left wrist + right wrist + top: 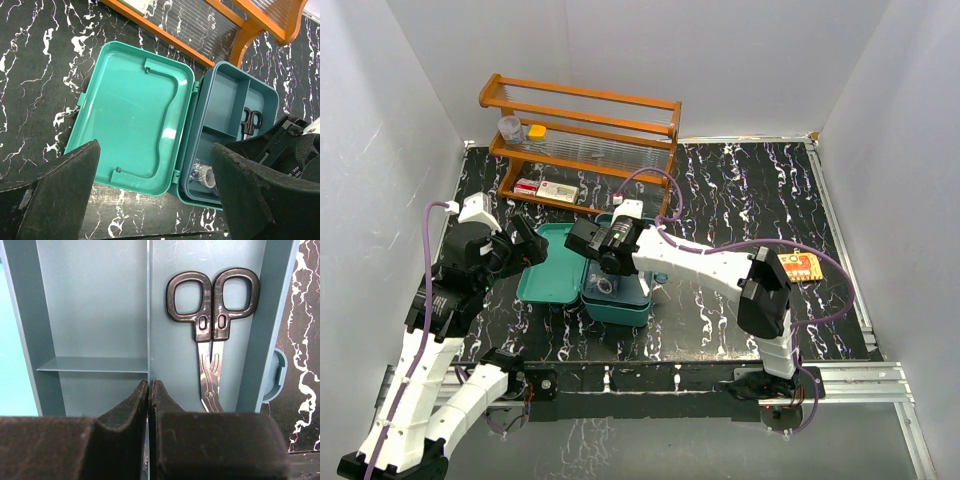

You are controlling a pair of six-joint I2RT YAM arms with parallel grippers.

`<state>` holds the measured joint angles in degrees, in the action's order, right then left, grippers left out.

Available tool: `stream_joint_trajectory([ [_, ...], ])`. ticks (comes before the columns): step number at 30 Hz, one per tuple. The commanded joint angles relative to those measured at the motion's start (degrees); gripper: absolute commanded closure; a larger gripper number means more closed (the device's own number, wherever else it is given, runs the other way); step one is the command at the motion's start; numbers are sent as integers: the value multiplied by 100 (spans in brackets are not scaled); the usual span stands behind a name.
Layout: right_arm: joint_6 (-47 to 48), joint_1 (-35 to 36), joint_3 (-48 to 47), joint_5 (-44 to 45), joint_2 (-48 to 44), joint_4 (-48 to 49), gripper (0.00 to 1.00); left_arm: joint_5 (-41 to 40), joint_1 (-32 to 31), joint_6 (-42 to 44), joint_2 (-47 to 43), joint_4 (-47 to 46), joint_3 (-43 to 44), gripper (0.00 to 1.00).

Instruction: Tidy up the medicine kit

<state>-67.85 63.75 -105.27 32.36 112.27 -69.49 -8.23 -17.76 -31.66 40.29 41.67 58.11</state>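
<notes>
The right claw [149, 390] is down inside the open medicine kit [620, 308]. Its two fingers are closed to a narrow gap, right where the thin divider of the compartment tray [90, 305] runs in between the tips. I cannot tell whether they are pinching that wall or only close around it. Just to the right of those fingertips in the wrist view, in the next compartment, lie black-handled scissors [209, 370], handles away from the claw and blades pointing back toward it. The far compartment to the left of the tips looks bare. The left claw [155, 150] hangs with its fingers spread wide and holds nothing. The kit's lid [135, 115] lies flat on the marbled black table [740, 200] directly below it. The tray half is off to its right, with a pale roll [205, 176] in the near corner. Beyond both claws, at the back of the table, stands a wooden rack [580, 130].
</notes>
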Motion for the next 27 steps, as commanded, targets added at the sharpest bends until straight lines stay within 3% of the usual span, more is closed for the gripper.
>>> stream_joint_trajectory([
  [1, 99, 33, -390, 21, -33, 33, 100, -91, -19, 102, -47, 54, 44, 8],
  [27, 547, -298, -54, -702, -2, 171, 100, 3, -17, 105, -41, 21, -65, 8],
])
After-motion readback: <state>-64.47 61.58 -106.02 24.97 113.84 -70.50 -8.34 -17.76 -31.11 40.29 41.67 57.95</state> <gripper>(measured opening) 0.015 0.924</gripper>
